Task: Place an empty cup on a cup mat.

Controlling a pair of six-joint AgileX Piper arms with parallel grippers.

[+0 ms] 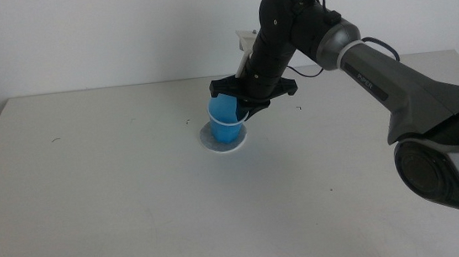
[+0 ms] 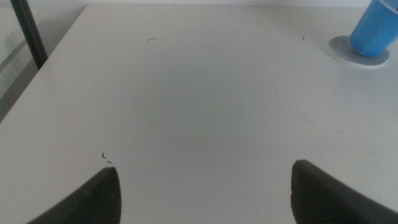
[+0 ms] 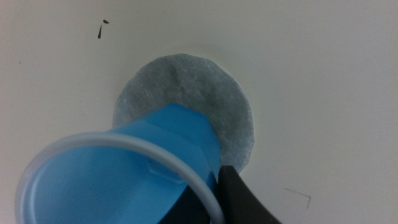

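The blue cup (image 1: 226, 119) with a whitish rim hangs tilted in my right gripper (image 1: 241, 104), which is shut on its upper wall. Its base is over the round grey cup mat (image 1: 224, 142) with a white edge, at or just above the mat's surface. In the right wrist view the cup (image 3: 124, 180) looks empty inside, and the cup mat (image 3: 186, 87) shows beyond its base, with one dark finger (image 3: 245, 200) against the rim. The left wrist view shows the cup (image 2: 376, 28) on the cup mat (image 2: 348, 51) far off. My left gripper (image 2: 205, 180) waits open near the table's front left.
The white table (image 1: 116, 181) carries only a few small dark marks (image 3: 102, 29). The right arm (image 1: 376, 72) reaches in from the right over the table's back half. A dark post (image 2: 28, 31) stands off the table's left edge.
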